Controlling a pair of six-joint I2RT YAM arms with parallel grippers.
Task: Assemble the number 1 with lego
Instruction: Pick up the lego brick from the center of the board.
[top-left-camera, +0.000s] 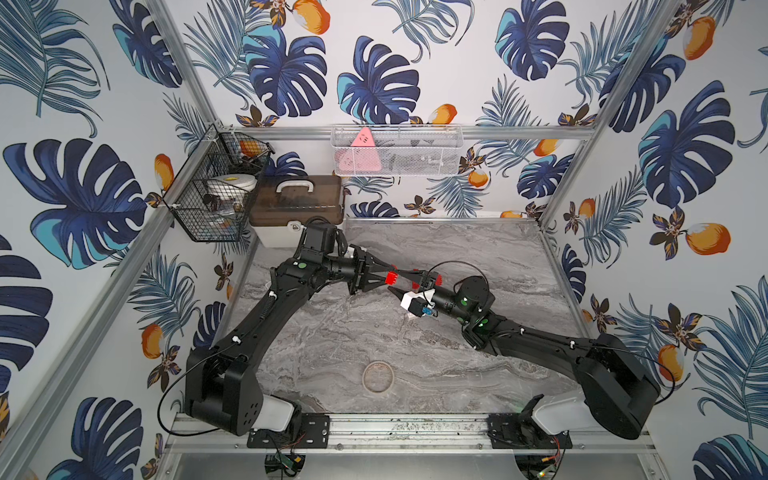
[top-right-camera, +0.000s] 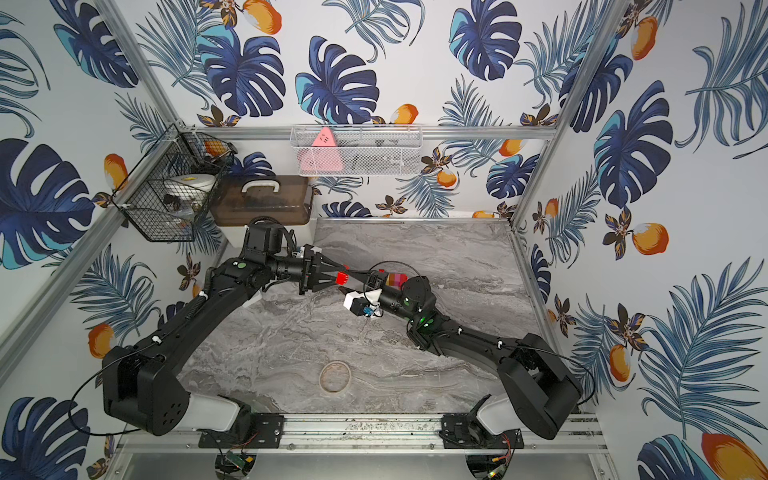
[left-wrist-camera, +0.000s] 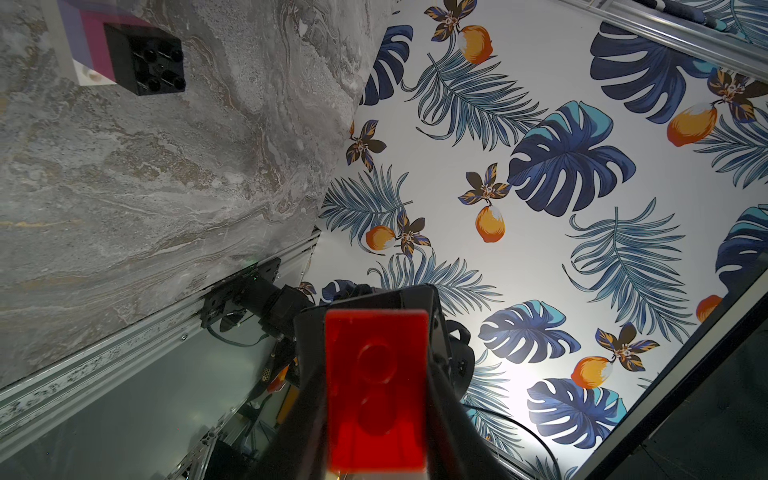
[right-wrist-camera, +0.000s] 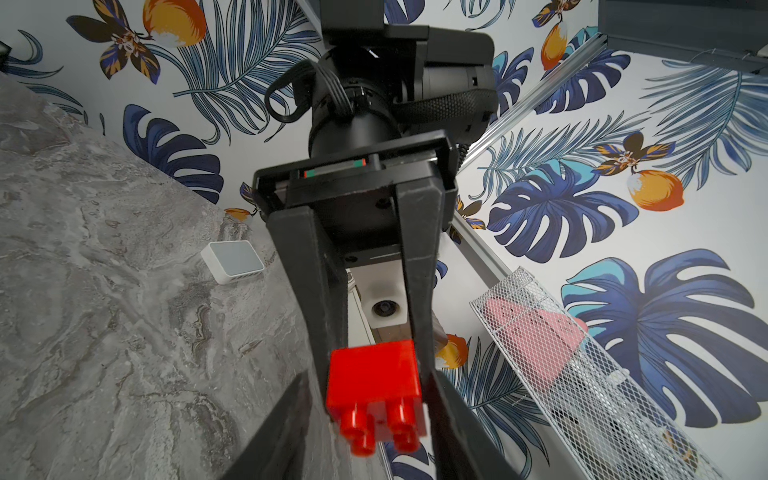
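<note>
Grip on red brick (top-left-camera: 390, 277) above the counter's (top-left-camera: 332, 340) middle
Left gripper (top-left-camera: 385, 277) clamped the red brick, studs pointing at the right gripper (top-left-camera: 395, 282), whose jaws flanked it tip to tip; whether they gripped it was unclear.

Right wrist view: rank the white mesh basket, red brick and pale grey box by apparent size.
1. white mesh basket
2. red brick
3. pale grey box
The brick sits nearest the camera, so its rank over the box may be apparent only.
</note>
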